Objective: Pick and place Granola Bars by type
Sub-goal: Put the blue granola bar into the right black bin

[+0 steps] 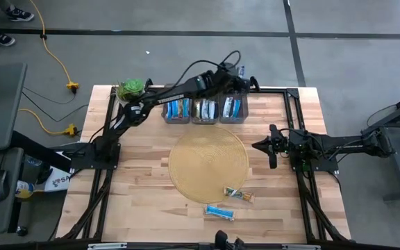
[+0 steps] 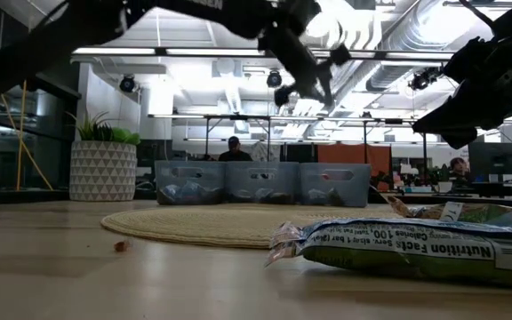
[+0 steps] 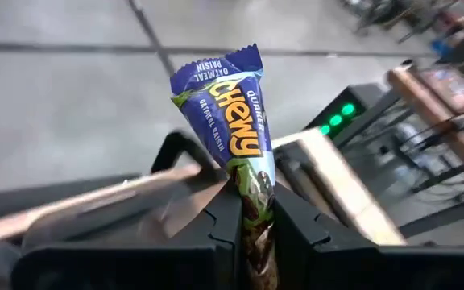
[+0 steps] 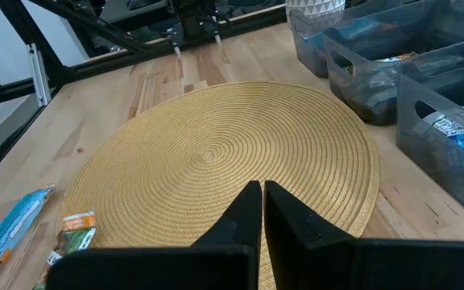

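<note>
At the near edge of the wooden table (image 1: 144, 208), a blue-and-white bar (image 1: 219, 212) lies flat on the bare boards, and just behind it a greenish-gold bar (image 1: 239, 195) rests on the near rim of the round woven mat (image 1: 200, 163); the low view shows the blue-and-white wrapper close up with its nutrition panel facing the camera. To the right of the mat, the right arm reaches in level from the table's right side, and the right gripper (image 4: 262, 201) hangs over the mat's right edge with its two dark fingers pressed together and nothing between them. Beyond the mat, three grey bins (image 1: 205, 111) stand in a row along the far side of the table, each holding wrapped bars, those in the left and right bins mostly blue and white. The left arm stretches diagonally from its base at the table's left, past a potted plant (image 1: 131, 87) at the far left corner, out over the right-hand bin. There the left gripper (image 1: 244, 78) is raised above the bins, its fingers clamped on the lower end of a blue Chewy bar (image 3: 232, 129) that stands upright between them.
</note>
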`<state>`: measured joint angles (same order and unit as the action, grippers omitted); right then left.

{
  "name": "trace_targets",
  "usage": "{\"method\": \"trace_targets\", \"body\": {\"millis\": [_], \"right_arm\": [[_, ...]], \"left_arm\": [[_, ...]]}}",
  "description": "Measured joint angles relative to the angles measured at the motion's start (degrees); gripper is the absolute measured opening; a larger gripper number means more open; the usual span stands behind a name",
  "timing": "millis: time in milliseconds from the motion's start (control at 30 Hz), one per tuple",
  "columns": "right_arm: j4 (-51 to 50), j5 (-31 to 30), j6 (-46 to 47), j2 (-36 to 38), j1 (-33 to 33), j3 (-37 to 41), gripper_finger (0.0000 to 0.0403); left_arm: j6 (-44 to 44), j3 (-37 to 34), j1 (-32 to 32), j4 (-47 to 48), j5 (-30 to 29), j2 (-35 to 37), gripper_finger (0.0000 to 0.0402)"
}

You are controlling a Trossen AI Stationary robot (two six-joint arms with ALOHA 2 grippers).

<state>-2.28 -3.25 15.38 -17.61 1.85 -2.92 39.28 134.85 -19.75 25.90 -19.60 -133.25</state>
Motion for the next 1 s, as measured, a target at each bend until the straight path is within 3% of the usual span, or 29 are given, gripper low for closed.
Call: {"method": "trace_targets", "body": {"millis": [567,1000], "right_arm": [[0.0,0.0,0.0,0.0,0.0,0.0,0.0],[0.0,0.0,0.0,0.0,0.0,0.0,0.0]], "left_arm": [[4.7,0.1,-0.5,11.4,5.4,-7.0,0.004],[4.7,0.0,-0.8,12.1,11.5,-9.6,0.004]]}}
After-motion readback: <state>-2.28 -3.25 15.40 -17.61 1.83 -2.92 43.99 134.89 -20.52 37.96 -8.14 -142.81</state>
